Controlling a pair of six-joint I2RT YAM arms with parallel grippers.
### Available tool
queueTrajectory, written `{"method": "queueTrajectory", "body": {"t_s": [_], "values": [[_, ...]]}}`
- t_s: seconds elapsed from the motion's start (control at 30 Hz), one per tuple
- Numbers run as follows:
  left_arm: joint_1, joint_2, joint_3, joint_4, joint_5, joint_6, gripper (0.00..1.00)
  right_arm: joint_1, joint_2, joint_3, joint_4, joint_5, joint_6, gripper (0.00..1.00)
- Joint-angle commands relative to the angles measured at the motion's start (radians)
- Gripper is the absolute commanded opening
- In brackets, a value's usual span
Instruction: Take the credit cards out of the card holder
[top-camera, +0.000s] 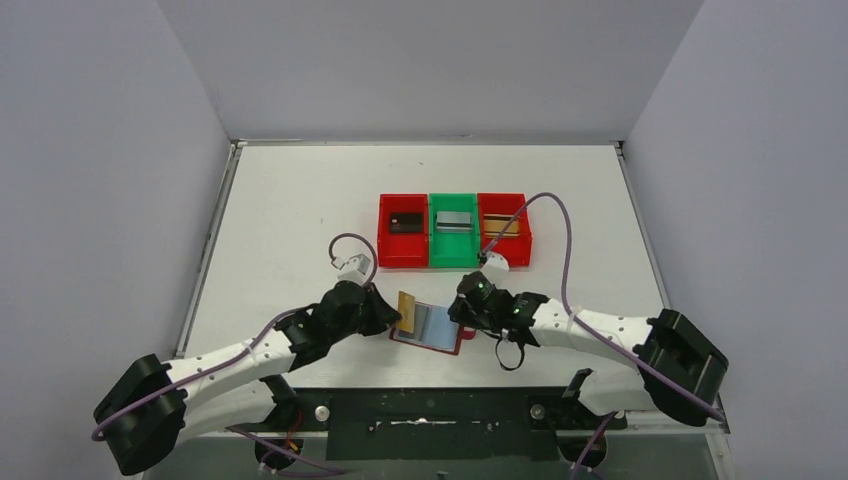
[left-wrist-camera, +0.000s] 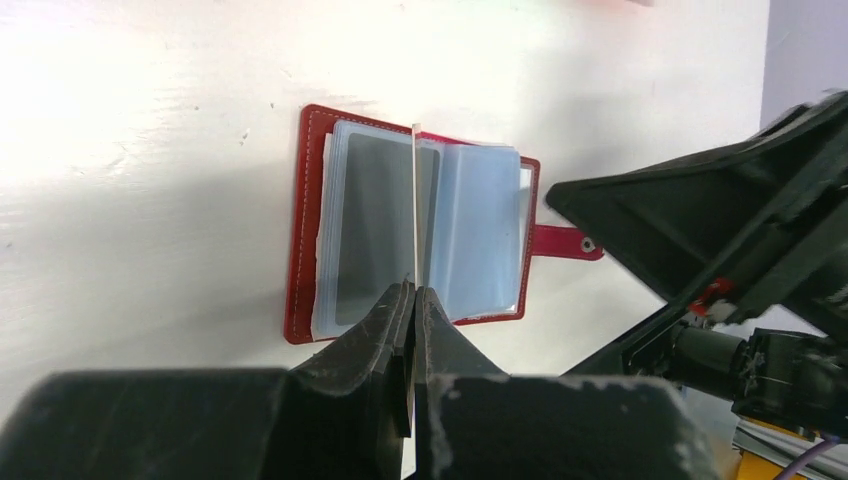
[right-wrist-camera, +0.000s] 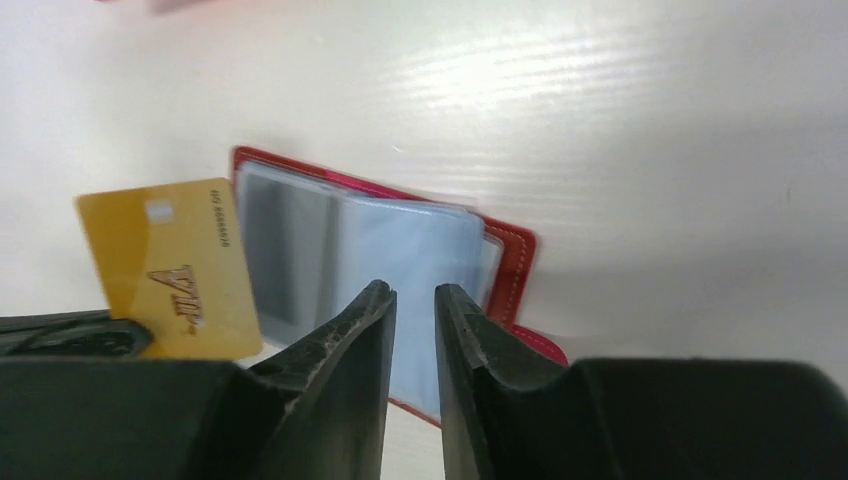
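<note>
Left gripper (left-wrist-camera: 413, 292), clamped on one edge of the gold credit card (right-wrist-camera: 170, 265) (thin, stiff, glossy plastic), holds it upright just beyond its tips, over the open card holder (left-wrist-camera: 308, 240); so slight a bite could let it swivel or drop. Right gripper (right-wrist-camera: 412, 297), jaws narrowly parted on nothing, hovers over the holder's floppy bluish sleeves (right-wrist-camera: 400, 240), which might snag its tips.

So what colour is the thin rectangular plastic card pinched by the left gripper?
Gold card, brownish lettering; clearest in the right wrist view.

The card holder (left-wrist-camera: 370, 230) has a stitched, leather-look red cover (left-wrist-camera: 303, 230) and glossy clear plastic sleeves (left-wrist-camera: 480, 240). The credit card (right-wrist-camera: 170, 265) is smooth gold plastic.
</note>
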Motion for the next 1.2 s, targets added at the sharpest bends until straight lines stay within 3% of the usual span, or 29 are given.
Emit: {"method": "queueTrajectory", "body": {"t_s": [0.0,0.1,0.17,0.3,0.63,0.77,0.83,0.9,1.0,1.17], "values": [[0.009,-0.097,0.062,-0.071,-0.056,0.040,0.00,-0.013,-0.114,0.126,-0.122,0.105,-0.136,0.30],[0.009,-0.140,0.053,-0.062,-0.048,0.045,0.00,-0.015,-0.146,0.114,-0.072,0.082,-0.135,0.42],[0.010,-0.168,0.038,-0.043,-0.039,0.045,0.00,-0.016,-0.167,0.069,0.004,0.062,-0.117,0.46],[0.012,-0.229,0.005,-0.005,-0.032,0.053,0.00,-0.015,-0.211,-0.066,0.257,0.004,-0.101,0.57],[0.012,-0.323,-0.055,0.121,-0.010,0.026,0.00,-0.057,-0.311,-0.144,0.436,-0.113,-0.142,0.62],[0.012,-0.331,-0.091,0.226,0.015,-0.005,0.00,-0.088,-0.327,-0.167,0.538,-0.205,-0.154,0.71],[0.012,-0.327,-0.102,0.278,0.042,-0.017,0.00,-0.101,-0.310,-0.154,0.557,-0.246,-0.148,0.84],[0.013,-0.320,-0.108,0.321,0.065,-0.025,0.00,-0.114,-0.281,-0.153,0.600,-0.303,-0.140,0.89],[0.015,-0.311,-0.124,0.378,0.085,-0.044,0.00,-0.120,-0.243,-0.152,0.667,-0.362,-0.130,0.87],[0.023,-0.293,-0.143,0.421,0.102,-0.065,0.00,-0.120,-0.206,-0.169,0.771,-0.450,-0.118,0.72]]}}
